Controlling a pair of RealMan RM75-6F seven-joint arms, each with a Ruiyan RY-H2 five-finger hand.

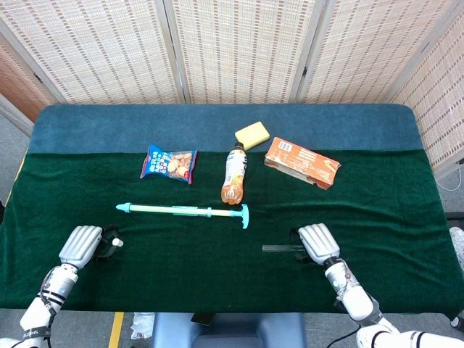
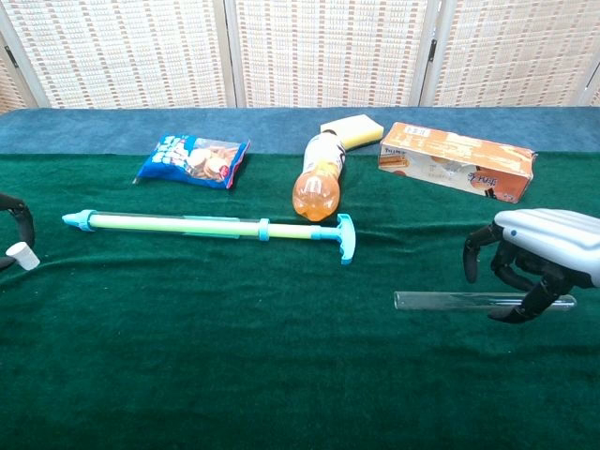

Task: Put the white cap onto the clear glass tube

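The clear glass tube (image 2: 436,301) lies flat on the green cloth at the front right, also visible as a thin tube (image 1: 275,249) in the head view. My right hand (image 2: 539,248) hovers over its right end with fingers arched down on both sides of it, apart and not clamped; the same right hand (image 1: 317,241) covers that end from above. The small white cap (image 2: 21,255) shows at the far left edge, pinched in the dark fingertips of my left hand (image 1: 80,245). In the head view the cap (image 1: 116,242) pokes out to the right of that hand.
A teal and pale green pump (image 1: 181,210) lies across the middle. Behind it are an orange drink bottle (image 1: 233,174) on its side, a blue snack bag (image 1: 168,163), a yellow sponge (image 1: 251,134) and an orange box (image 1: 301,162).
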